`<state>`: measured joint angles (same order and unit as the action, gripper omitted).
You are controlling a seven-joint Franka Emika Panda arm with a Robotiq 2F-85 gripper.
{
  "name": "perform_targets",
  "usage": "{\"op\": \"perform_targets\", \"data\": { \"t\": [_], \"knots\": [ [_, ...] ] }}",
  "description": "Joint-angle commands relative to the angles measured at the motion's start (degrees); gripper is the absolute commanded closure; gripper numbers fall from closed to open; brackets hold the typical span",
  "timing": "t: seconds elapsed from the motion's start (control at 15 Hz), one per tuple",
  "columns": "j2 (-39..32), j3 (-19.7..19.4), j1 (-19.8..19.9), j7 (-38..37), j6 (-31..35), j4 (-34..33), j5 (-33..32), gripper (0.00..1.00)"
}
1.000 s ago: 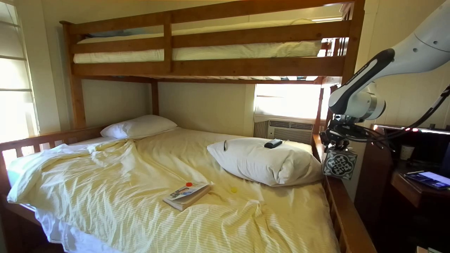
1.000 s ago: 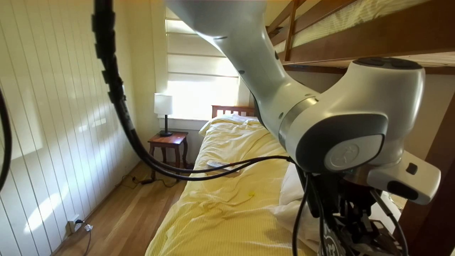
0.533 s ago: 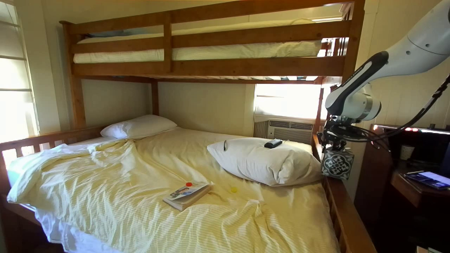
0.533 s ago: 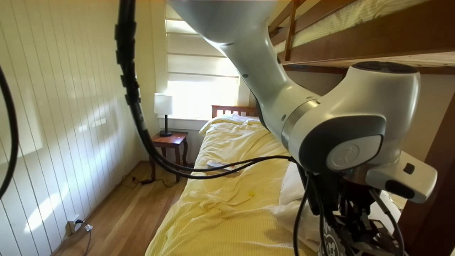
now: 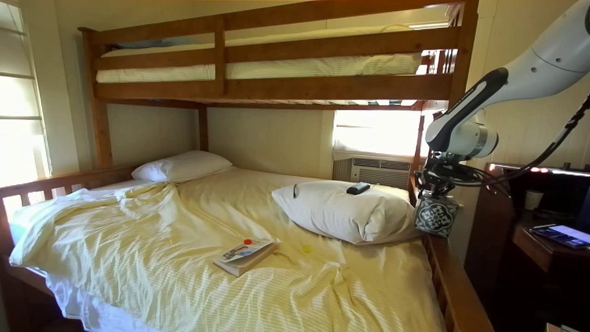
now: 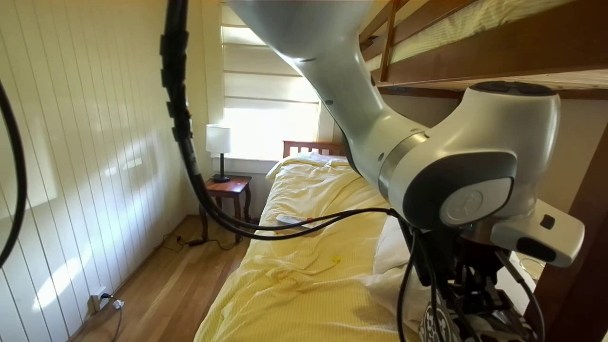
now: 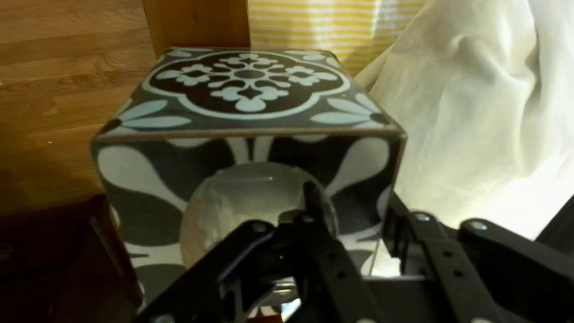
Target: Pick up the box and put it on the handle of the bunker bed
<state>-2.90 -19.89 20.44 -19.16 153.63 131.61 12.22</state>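
The box (image 5: 435,216), dark teal with a white floral pattern, hangs under my gripper (image 5: 434,190) in an exterior view. It also shows partly behind cables in an exterior view (image 6: 433,323). In the wrist view the box (image 7: 249,85) has a round opening in its top; one finger of my gripper (image 7: 354,206) is inside the opening and the other outside the right wall. The gripper is opening around that wall. The brown wooden side rail (image 5: 456,286) of the bunk bed lies just below the box; the rail also shows in the wrist view (image 7: 197,22). I cannot tell whether they touch.
A white pillow (image 5: 350,212) with a dark object (image 5: 358,187) on it lies right beside the box. A booklet (image 5: 246,256) lies on the yellow bedding. The upper-bunk guard rail (image 5: 341,87) is above. A dark desk with a tablet (image 5: 562,235) stands beyond the rail.
My gripper and the box have moved a little toward the bed and pillow, and the box is still over the side rail. The grip on the box is opening.
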Motion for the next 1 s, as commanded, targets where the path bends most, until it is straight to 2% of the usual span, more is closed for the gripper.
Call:
{"op": "perform_targets", "data": {
  "t": [0.0,0.27,0.33,0.67,0.93],
  "knots": [
    [-0.4,-0.4,-0.5,-3.0,-0.6,-1.2,-2.7,0.34],
    [-0.1,-0.7,-0.6,-5.7,-1.9,-1.4,-6.4,0.05],
    [0.5,-0.7,-0.6,-6.3,-2.2,-1.1,-6.7,0.01],
    [5.4,-0.4,-0.6,-8.9,-1.9,0.5,-7.2,0.0],
    [9.9,1.0,-1.1,-5.3,3.9,2.1,-2.5,0.0]
  ]
}}
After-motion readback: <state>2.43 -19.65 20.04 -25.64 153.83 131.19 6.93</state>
